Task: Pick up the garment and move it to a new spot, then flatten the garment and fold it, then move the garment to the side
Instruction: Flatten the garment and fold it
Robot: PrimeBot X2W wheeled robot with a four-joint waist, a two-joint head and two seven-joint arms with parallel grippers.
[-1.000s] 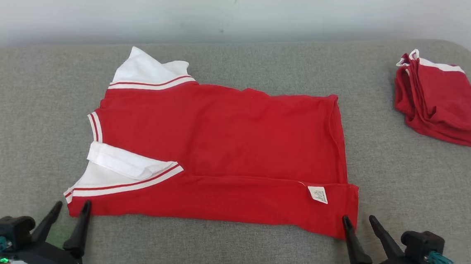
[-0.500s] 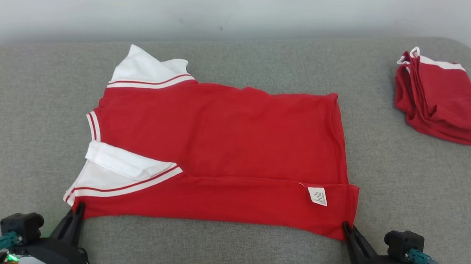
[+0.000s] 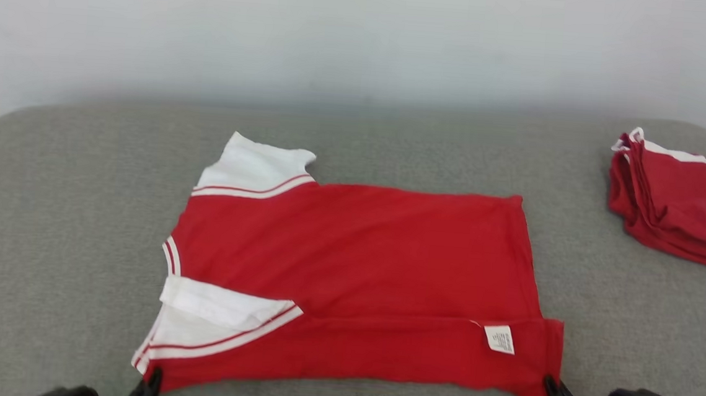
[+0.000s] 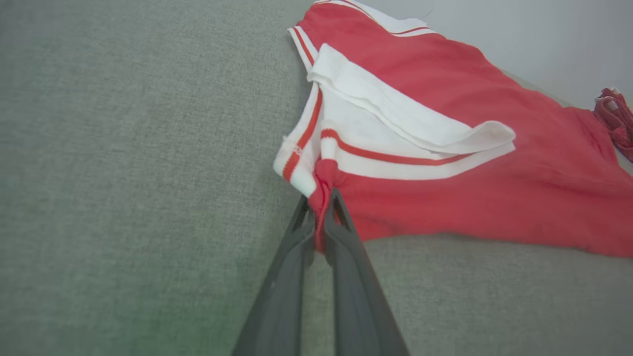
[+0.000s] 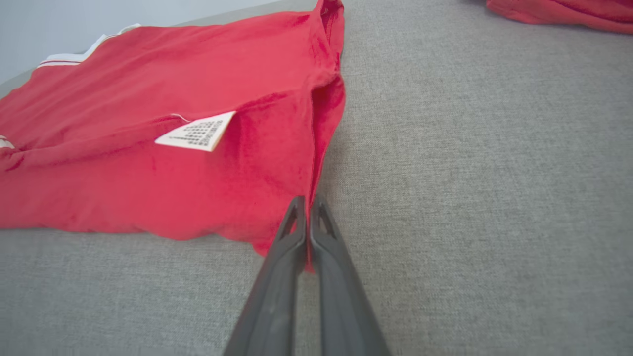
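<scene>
The garment [image 3: 353,279] is a red shirt with white sleeves and red-striped trim, spread flat on the grey cushion with its near long edge folded over. My left gripper [image 3: 154,375] is shut on the garment's near left corner [image 4: 324,180], just under the white sleeve. At the near right corner [image 5: 296,198], my right gripper [image 3: 548,382] is shut on the bunched red hem, close to a white care label [image 3: 500,339]. Both corners are pinched between the fingertips and lift slightly off the surface.
A second red garment [image 3: 676,202], folded into a stack, lies at the far right of the grey cushion [image 3: 77,234]. A pale wall runs behind the cushion's back edge. Bare cushion stretches to the left of the shirt and along the near edge.
Both grippers went from open beside the near corners to shut on them. The head camera tilted up, so everything sits lower in the picture now.
</scene>
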